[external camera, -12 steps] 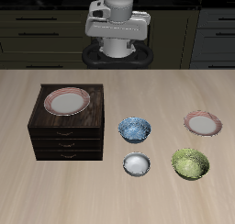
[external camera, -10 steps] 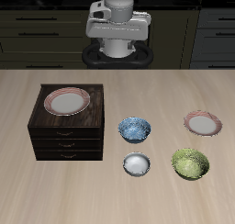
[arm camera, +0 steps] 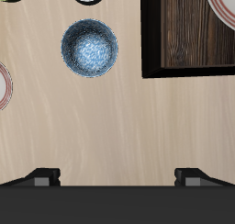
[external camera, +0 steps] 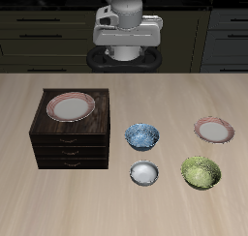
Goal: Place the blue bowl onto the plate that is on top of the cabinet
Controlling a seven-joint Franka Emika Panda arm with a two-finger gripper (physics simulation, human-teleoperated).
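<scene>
A: Item one, the blue bowl (external camera: 142, 135)?

B: Upright on the bare table (external camera: 116, 206), just beside the cabinet (external camera: 71, 133), apart from it by a narrow strip of wood. Mottled blue and white inside. Nothing grips it. The wrist view shows it (arm camera: 90, 48) from straight above, beside the cabinet's dark top (arm camera: 188, 30).

A: Item two, the plate?

B: The plate (external camera: 71, 106), pink-red rim, pale centre, lies flat on the cabinet's top, towards its back. Only an arc of its rim (arm camera: 223, 7) enters the wrist view.

A: The cabinet itself?

B: Dark brown, three stacked drawers, each with a small handle, all closed.

A: Gripper?

B: The gripper (external camera: 126, 32) hangs high at the table's back, well apart from the bowl and holding nothing. Two dark finger tips (arm camera: 42, 177) sit far apart in the wrist view, so the jaws stand wide.

A: Other stock on the table?

B: One white bowl (external camera: 143, 172), nearer the front edge than the blue one. One green bowl (external camera: 201, 172) beside it. One second pink-rimmed plate (external camera: 214, 131), flat on the table, farther back than the green bowl
</scene>
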